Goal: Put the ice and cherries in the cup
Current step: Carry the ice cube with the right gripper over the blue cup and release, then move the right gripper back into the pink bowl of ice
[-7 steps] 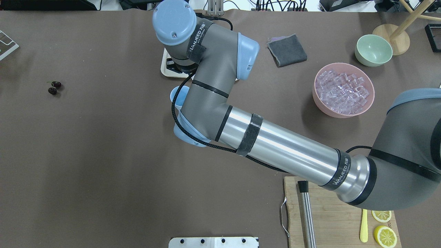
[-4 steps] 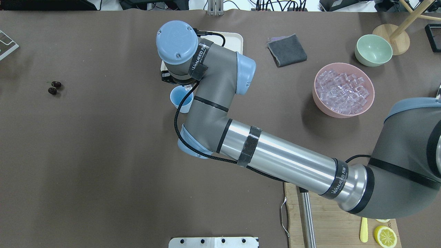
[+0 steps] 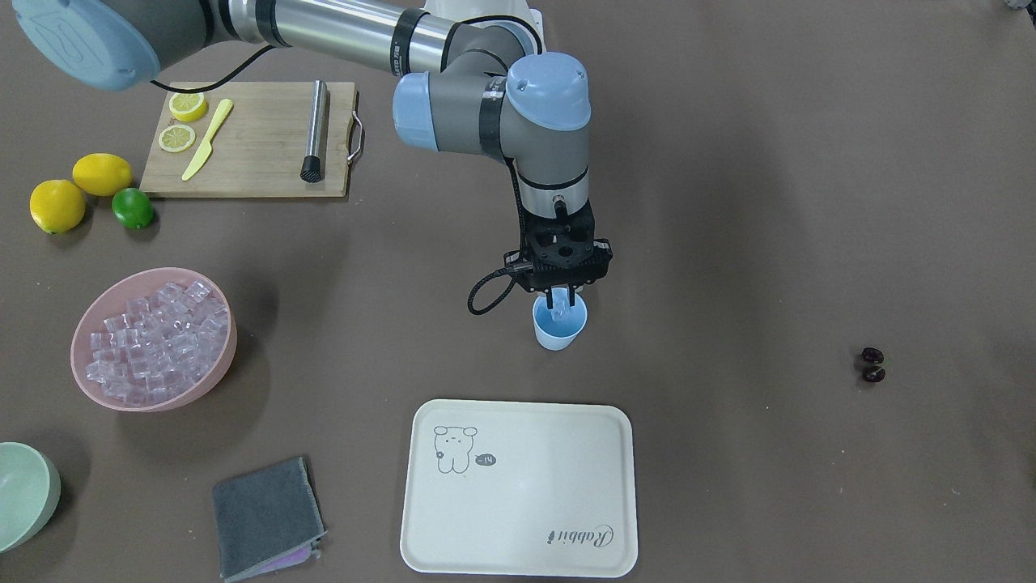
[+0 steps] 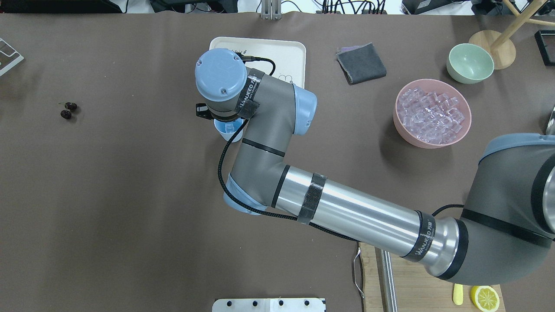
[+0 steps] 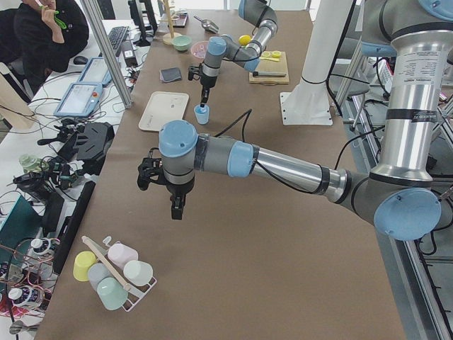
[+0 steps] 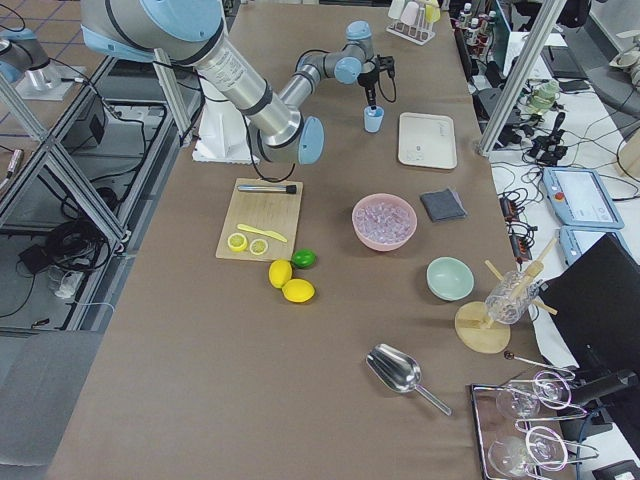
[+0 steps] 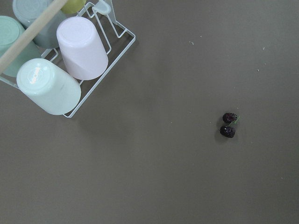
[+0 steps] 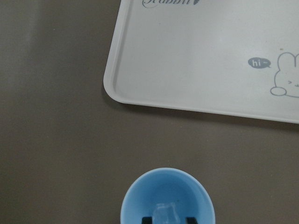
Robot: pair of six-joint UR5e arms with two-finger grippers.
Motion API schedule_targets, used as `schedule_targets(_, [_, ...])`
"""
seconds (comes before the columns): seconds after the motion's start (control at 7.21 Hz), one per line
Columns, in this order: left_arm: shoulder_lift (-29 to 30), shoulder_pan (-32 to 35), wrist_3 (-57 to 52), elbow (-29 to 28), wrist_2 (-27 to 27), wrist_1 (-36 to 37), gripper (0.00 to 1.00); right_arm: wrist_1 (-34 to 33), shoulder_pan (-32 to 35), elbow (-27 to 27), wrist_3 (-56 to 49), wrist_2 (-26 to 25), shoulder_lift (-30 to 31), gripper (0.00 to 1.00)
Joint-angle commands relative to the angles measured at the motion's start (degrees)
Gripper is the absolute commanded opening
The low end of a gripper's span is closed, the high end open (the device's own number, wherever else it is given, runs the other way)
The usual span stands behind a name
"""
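Right jaws release an ice cube point(image 8: 166, 215) over the cup point(image 8: 140, 196). Left jaws: cannot tell. Cherries point(image 7: 227, 131) lie toward the left edge of the surface point(image 4: 130, 216).

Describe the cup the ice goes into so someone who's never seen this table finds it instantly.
Find the cream tray in the table's middle; the cup stands beside its long edge, on the robot's side. It is small, light blue and tapered, with the right end effector releasing an ice cube at its mouth. The pink bowl and green bowl are much wider.
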State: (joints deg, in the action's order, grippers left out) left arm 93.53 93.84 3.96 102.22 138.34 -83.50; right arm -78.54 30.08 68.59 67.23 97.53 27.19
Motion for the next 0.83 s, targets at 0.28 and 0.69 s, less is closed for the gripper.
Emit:
schedule_targets(0.28, [0.0, -0.1, 0.1, 0.2, 0.0, -0.1, 0.98, -6.4, 12.4, 15.6, -14.3, 11.4, 15.2, 0.97])
schedule_targets(0.69, [0.0, -0.1, 0.0, -0.3, 0.0, -0.2, 0.98, -5.7, 23.8, 25.6, -35.5, 17.3, 35.5, 0.89])
